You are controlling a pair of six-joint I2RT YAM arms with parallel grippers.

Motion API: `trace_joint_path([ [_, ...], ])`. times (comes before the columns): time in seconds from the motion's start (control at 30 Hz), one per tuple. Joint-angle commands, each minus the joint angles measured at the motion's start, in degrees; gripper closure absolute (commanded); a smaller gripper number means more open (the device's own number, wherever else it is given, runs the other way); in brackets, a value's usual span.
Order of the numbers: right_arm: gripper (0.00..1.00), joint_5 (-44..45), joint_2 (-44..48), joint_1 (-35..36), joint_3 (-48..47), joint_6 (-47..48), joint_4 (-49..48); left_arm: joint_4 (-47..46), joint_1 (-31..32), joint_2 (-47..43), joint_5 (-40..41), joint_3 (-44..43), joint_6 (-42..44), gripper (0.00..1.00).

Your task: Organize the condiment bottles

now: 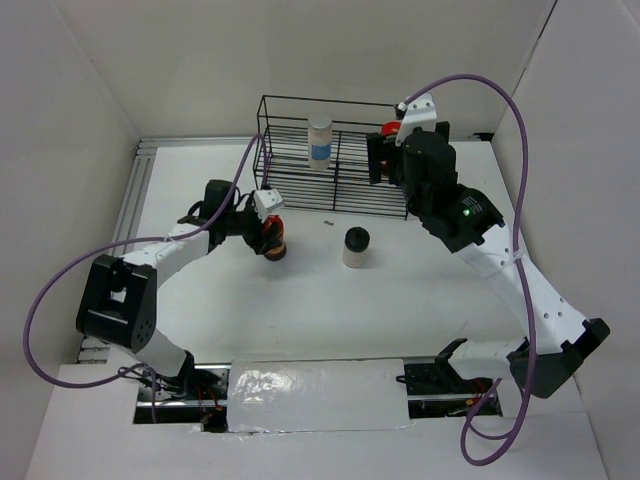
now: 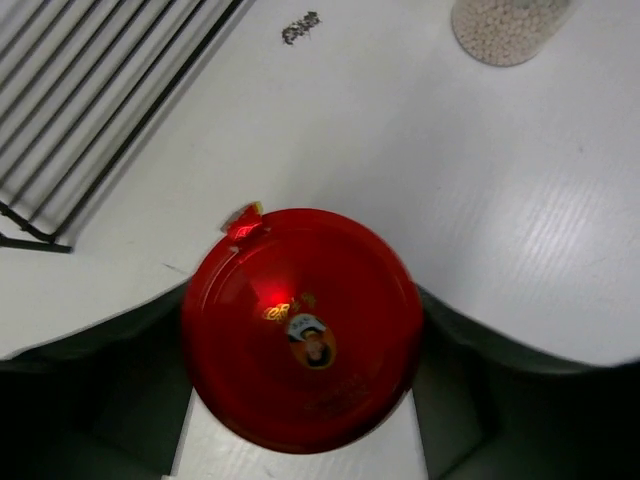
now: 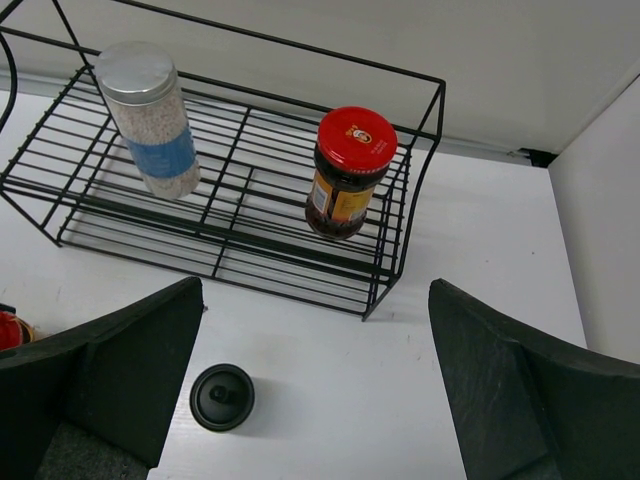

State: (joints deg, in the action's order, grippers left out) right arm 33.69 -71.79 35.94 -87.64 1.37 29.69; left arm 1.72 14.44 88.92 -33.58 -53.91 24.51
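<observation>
While my left gripper [image 1: 270, 228] is closing around a red-lidded jar [image 2: 300, 330], I judge that the step in hand is to bring this jar to the black wire rack [image 3: 270, 225]. Its fingers sit on both sides of the jar with no gap that I can see. Whether the jar rests on the table [image 1: 300, 310] or is a little above it, I cannot tell. The rack lies ahead of this gripper and to its right, near but apart. My right gripper [image 3: 315, 400] is wide open and holds nothing. Ahead of it, on the rack, stand the second red-lidded jar [image 3: 350, 170] to the right and the silver-capped bottle [image 3: 148, 115] to the left, both upright and well apart. The black-capped bottle [image 3: 222, 397] stands on the table almost under the right gripper, a little toward its left finger. So, as I judge it, two bottles are placed and two remain. The next move calls for a lift high enough to pass the rack's front rail, then a travel forward and right, and a straight lowering into the free space between the two bottles, without tilting the jar. For the black-capped bottle afterwards, my left gripper is the nearer one.
</observation>
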Motion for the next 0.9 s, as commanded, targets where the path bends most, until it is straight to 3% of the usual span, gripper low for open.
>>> trace_joint_path([
  [0.0, 0.0, 1.7, 1.5, -0.5, -0.7, -0.7, 0.9, -1.9, 0.2, 0.4, -1.8, -2.1, -0.6, 0.29],
  [0.03, 0.0, 1.9, 1.7, -0.5, -0.8, -0.7, 0.9, -1.9, 0.2, 0.2, -1.6, -2.1, -0.8, 0.42],
  [0.07, 0.0, 1.9, 1.7, -0.5, -0.8, -0.7, 0.9, -1.9, 0.2, 0.2, -1.7, -2.1, -0.8, 0.42],
  [0.1, 0.0, 2.0, 1.9, -0.5, -0.7, -0.7, 0.8, 0.0, 0.2, 0.0, -1.9, -2.3, -0.6, 0.54],
  [0.17, 0.0, 2.1, 2.4, -0.6, -0.4, -0.6, 0.5, 1.4, 0.2, -0.5, -3.1, -3.6, -0.6, 0.67],
  [0.2, 0.0, 2.2, 2.5, -0.8, -0.4, -0.6, 0.5, 3.7, 0.2, -0.8, -3.5, -4.5, -0.9, 0.83],
  [0.27, 0.0, 2.2, 2.6, -0.7, -0.2, -0.6, 0.5, 7.8, 1.4, -0.4, -3.6, -10.1, -2.0, 1.0],
  [0.43, 0.0, 1.7, 3.1, -1.0, 1.3, -0.5, -1.7, 27.2, 6.3, 4.1, -3.9, -33.3, -7.9, 1.0],
  [0.67, 0.0, 1.5, 3.7, -1.8, 3.3, -1.1, -2.3, 31.8, 14.6, 14.1, 2.8, -54.3, -12.6, 1.0],
  [0.87, 0.0, 4.0, 6.6, -3.3, 7.3, -4.4, -2.8, 29.2, 17.0, 24.4, 9.8, -71.9, -16.9, 1.0],
])
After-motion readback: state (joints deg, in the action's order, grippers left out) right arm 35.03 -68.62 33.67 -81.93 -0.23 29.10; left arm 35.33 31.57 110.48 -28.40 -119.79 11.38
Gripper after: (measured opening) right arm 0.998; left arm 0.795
